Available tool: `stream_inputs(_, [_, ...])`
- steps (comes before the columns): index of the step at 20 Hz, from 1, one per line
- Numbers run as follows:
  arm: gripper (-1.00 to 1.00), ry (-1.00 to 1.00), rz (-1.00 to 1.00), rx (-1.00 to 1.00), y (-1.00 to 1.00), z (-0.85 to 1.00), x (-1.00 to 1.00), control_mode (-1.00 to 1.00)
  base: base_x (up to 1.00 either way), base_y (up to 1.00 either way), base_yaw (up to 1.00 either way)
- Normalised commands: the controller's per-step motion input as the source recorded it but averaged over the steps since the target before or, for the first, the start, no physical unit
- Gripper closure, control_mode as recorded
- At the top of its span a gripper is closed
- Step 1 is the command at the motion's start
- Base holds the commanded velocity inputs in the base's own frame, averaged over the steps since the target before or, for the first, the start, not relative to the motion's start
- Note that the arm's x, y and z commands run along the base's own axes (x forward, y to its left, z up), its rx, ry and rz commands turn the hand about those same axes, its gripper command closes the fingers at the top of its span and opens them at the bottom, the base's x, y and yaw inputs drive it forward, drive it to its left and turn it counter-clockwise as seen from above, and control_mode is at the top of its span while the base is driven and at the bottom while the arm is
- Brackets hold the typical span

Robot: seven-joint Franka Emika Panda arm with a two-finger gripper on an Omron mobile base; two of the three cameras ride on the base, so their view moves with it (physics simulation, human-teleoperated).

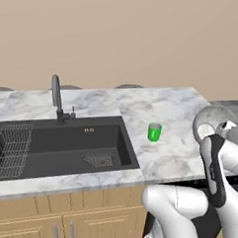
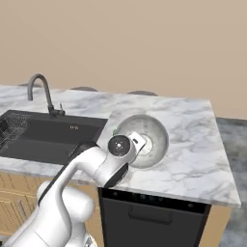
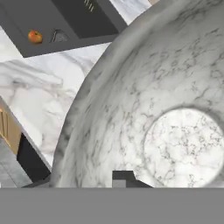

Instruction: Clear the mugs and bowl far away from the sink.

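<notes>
The marble-speckled bowl (image 2: pixel 153 126) hangs tilted over the counter to the right of the sink (image 1: pixel 60 142), with its inside turned toward the hand. My gripper (image 2: pixel 139 141) is shut on the bowl's near rim. In the hand view one dark fingertip (image 3: pixel 122 176) lies against the bowl's inner wall (image 3: pixel 131 96). In the left base view the bowl (image 1: pixel 212 121) sits at the right edge, above my forearm. A bright green can (image 1: pixel 154 131) stands upright on the counter between the sink and the bowl. From the right base view, just a sliver of the can (image 2: pixel 114 130) peeks out behind the bowl.
A dark curved faucet (image 1: pixel 56 95) rises behind the sink, and a wire rack (image 1: pixel 10 147) fills its left end. A small orange round thing (image 3: pixel 35 36) lies near the drain strainer (image 3: pixel 59 37). Marble counter (image 2: pixel 198 144) stretches right of the bowl. A black appliance front (image 2: pixel 154 217) sits below.
</notes>
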Motion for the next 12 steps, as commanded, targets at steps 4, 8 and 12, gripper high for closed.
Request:
stream_inputs(4, [1.00, 0.00, 0.00, 0.00, 0.00, 0.00, 0.00, 1.00, -1.00, 0.00, 0.02])
stream_inputs(8, [1.00, 0.00, 0.00, 0.00, 0.00, 0.00, 0.00, 1.00, -0.74, -0.05, 0.00])
stream_inputs(12, [1.00, 0.00, 0.00, 0.00, 0.00, 0.00, 0.00, 1.00, -0.25, -0.22, -0.13])
